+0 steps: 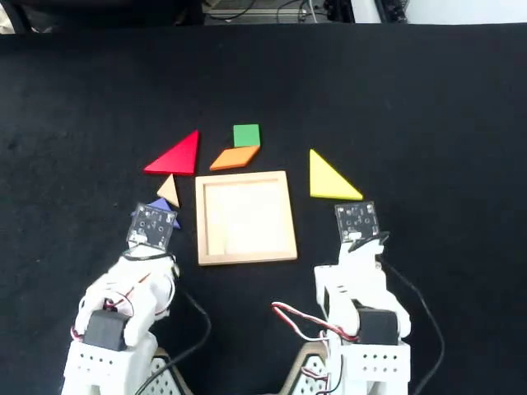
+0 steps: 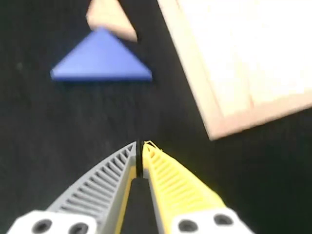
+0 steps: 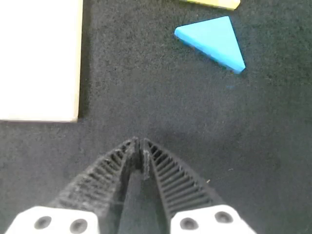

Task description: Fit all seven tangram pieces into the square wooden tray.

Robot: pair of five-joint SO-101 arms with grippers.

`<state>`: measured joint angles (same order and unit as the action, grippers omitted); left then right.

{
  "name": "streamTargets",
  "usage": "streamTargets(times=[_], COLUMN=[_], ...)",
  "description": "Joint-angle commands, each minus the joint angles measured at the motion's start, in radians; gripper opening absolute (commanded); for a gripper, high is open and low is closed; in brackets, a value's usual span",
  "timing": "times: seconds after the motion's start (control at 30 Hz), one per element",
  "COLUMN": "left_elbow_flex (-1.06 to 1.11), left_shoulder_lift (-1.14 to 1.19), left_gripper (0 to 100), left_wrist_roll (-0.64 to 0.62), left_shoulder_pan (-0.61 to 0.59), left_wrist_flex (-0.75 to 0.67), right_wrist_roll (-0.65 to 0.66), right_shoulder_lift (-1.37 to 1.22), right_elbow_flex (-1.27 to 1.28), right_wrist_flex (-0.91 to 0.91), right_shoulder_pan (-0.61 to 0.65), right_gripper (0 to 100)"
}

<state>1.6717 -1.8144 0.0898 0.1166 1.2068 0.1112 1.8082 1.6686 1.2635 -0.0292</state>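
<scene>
Starting with the left arm makes sense here: nothing lies in the wooden tray (image 1: 244, 175) yet, and all seven pieces sit on the black table (image 1: 428, 99) around it. Your left gripper (image 2: 140, 146) hangs over the table near the tray's left edge with its claw pressed together. The right gripper (image 3: 139, 144) is likewise closed tight, near the tray's right edge.

The dark blue triangle (image 2: 101, 61) lies nearest the left claw. The beige triangle (image 2: 108, 18) seems to touch its apex, though the blur leaves that unsure. So spread the claw first, then come down across the blue piece low on its body, well away from the beige one, so you don't drag both.

The light blue triangle (image 3: 214, 40) is the right arm's closest pick, with the yellow triangle (image 1: 330, 178) just beyond it. The red triangle (image 1: 177, 156), orange parallelogram (image 1: 235, 157) and green square (image 1: 246, 135) lie past the tray's far edge.
</scene>
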Motion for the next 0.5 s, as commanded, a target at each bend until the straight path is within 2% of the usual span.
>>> streamTargets(times=[0.0, 0.07, 0.17, 0.3, 0.47], left_elbow_flex=[-0.455, -0.65, -0.757, -0.796, -0.797], left_shoulder_lift=[-0.008, -0.006, -0.006, -0.009, -0.009], left_gripper=[3, 3, 3, 3, 3], left_wrist_roll=[0.002, 0.002, 0.008, 0.011, 0.011], left_shoulder_pan=[-0.174, -0.236, -0.222, -0.268, -0.366], left_wrist_flex=[-0.098, -0.133, -0.123, 0.049, 0.048], right_wrist_roll=[-0.003, -0.006, -0.005, 0.0, 0.0], right_shoulder_lift=[0.068, 0.068, 0.068, 0.068, 0.068], right_elbow_flex=[-0.203, -0.323, -0.39, -0.377, -0.358], right_wrist_flex=[-0.126, -0.212, -0.33, -0.408, -0.413], right_shoulder_pan=[-0.049, -0.068, -0.066, -0.072, -0.071], right_gripper=[1.1, 1.1, 1.1, 1.1, 1.1])
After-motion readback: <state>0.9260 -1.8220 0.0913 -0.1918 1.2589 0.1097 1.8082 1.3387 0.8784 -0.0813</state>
